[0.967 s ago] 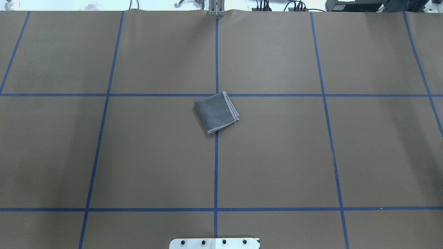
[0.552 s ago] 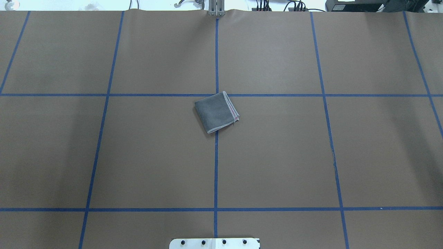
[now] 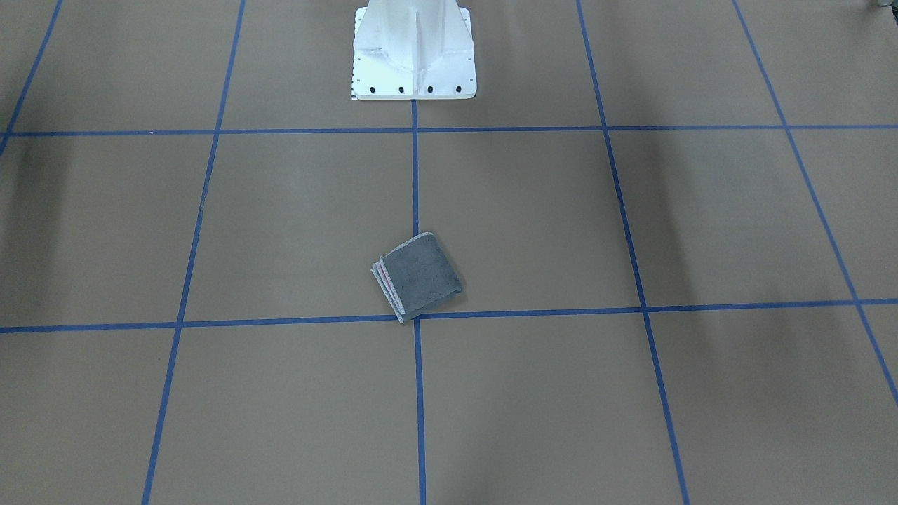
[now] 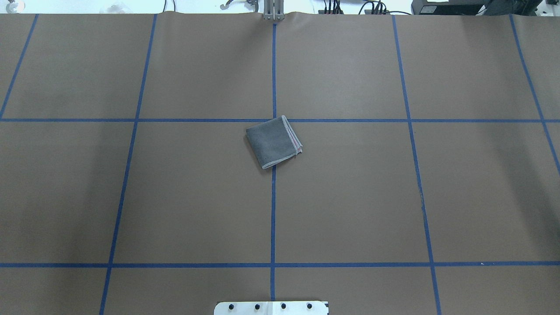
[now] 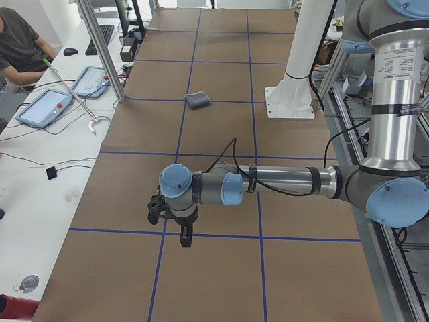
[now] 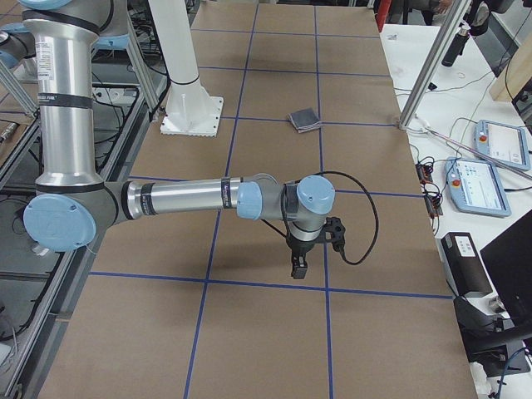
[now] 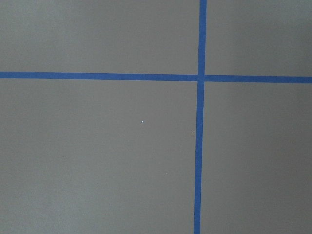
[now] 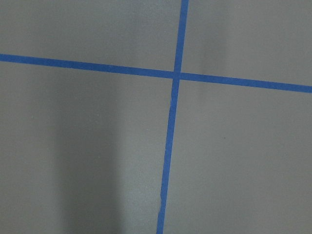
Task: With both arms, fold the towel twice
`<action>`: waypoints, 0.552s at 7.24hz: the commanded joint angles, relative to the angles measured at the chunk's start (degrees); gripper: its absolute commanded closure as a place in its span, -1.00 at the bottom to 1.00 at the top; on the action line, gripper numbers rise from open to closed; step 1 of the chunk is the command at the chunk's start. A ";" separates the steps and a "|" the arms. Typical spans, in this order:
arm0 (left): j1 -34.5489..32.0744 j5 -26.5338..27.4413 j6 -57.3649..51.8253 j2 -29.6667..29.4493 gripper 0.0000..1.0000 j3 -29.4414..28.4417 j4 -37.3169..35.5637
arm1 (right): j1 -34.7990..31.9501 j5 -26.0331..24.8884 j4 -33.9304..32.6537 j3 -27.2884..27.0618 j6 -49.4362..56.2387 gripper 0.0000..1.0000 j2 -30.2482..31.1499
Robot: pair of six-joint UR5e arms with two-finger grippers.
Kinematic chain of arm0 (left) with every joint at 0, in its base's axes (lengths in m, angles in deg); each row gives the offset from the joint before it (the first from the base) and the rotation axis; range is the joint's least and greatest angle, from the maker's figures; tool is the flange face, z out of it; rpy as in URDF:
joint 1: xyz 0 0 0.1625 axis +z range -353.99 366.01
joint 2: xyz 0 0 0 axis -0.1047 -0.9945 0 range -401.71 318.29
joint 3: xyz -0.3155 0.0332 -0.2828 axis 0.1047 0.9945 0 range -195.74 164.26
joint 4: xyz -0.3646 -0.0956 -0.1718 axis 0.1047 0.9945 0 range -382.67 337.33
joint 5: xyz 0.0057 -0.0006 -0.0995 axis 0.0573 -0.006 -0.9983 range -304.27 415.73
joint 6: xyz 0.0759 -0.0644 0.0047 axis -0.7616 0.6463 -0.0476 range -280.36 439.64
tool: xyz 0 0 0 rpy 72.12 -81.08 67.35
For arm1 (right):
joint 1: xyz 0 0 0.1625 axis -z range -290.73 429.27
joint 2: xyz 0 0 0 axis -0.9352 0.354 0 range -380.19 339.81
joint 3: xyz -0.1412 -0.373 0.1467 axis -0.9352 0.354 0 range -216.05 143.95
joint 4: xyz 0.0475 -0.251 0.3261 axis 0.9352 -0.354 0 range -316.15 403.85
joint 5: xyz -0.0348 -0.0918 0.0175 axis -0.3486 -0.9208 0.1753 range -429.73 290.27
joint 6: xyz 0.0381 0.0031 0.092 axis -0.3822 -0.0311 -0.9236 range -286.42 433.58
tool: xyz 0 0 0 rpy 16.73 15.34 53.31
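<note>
Left arm (image 5: 281, 180) and right arm (image 6: 179, 198) stretch level, fingers (image 5: 184, 236) pointing down.

Folded grey towel (image 4: 273, 142) lies on the brown table (image 4: 350, 197).

My work surface: a flat brown paper-covered table (image 4: 350, 197) divided into large rectangles by narrow blue tape lines (image 4: 273, 218); two of them cross in each wrist view. Along the operators' side, a long white bench (image 5: 33, 221) carries a grey tablet-like control pendant with a red button (image 5: 44, 107), a second like it (image 5: 90, 80), a black keyboard (image 5: 104, 35) and a dark mouse (image 5: 70, 51); a seated person in a dark shirt (image 5: 17, 40) is at that bench
</note>
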 commanded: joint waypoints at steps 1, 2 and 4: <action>0.01 0.02 -0.08 0.06 -0.99 -0.06 0.01 | 0.03 0.06 0.01 0.00 -0.09 -1.00 0.00; -0.07 0.02 -0.25 0.06 -0.99 -0.15 0.01 | 0.03 -0.03 0.01 0.00 -0.09 -1.00 0.00; -0.07 0.10 0.01 0.32 -0.99 -0.15 -0.08 | 0.03 -0.03 0.01 0.00 -0.09 -1.00 0.00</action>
